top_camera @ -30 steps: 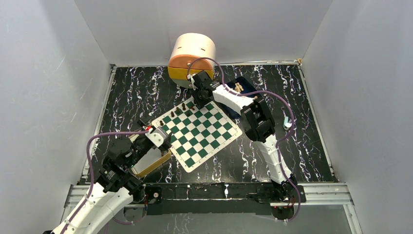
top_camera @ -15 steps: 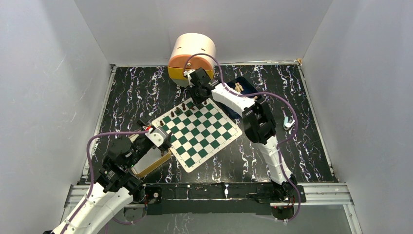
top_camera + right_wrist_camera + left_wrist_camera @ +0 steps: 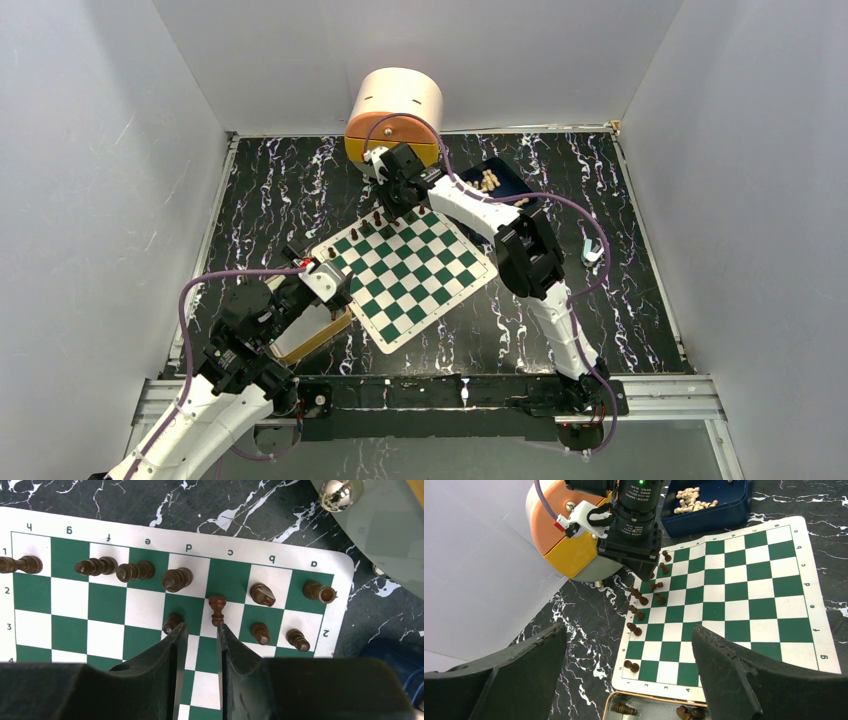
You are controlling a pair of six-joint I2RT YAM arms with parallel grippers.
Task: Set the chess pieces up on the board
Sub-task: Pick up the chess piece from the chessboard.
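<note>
The right gripper hangs low over the far corner of the board. Its jaws stand a narrow slit apart with only bare squares showing between them. A dark pawn lies on its side on c2, just ahead of one fingertip — whether they touch, I cannot tell. Another pawn is half hidden behind the other fingertip.

The rest of the dark pieces stand along the first two ranks on that edge. From above they are only specks, and the right wrist covers the corner itself. From the left wrist camera the same black wrist hides part of the row.

The left gripper hovers at the board's near-left corner, jaws spread wide and holding nothing. Below it the tan-rimmed tray is cut off by the frame — two or three dark pieces show inside.

The beige pieces lie heaped in a blue box past the board, beside a round orange-and-cream container.
</note>
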